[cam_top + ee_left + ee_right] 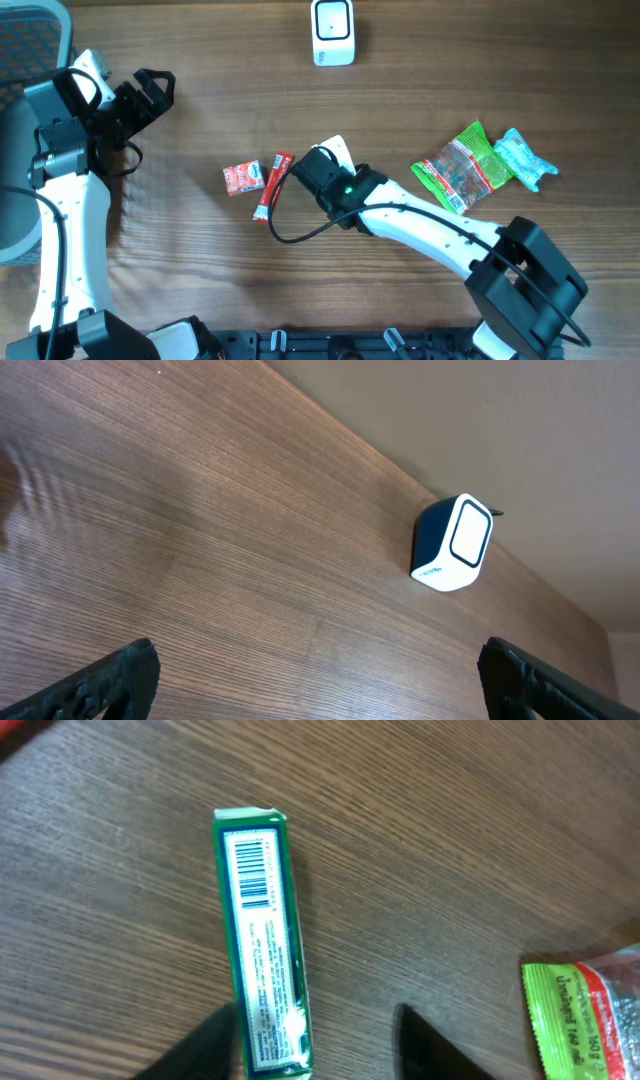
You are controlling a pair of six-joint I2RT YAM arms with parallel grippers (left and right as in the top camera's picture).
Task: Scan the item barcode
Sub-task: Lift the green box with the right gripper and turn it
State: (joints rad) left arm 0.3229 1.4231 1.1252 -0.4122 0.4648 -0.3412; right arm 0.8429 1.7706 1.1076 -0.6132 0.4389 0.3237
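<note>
Wood tbl (pixel 450 840): green box (pixel 265 950) (barcode up) betw. right gripper (pixel 315 1015) fingers (pixel 212 1045).

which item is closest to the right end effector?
The green box, barcode label up, lying between the fingers of the right end effector. The red stick, red packet, green bag and teal packet lie off to its sides.

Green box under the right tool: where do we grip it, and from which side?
Pinch the green box across its narrow width, on the long edges, at the end away from the barcode, coming straight down. It lies flat and slim, label up, so this likely keeps the barcode clear. The right tool straddles that end, open.
</note>
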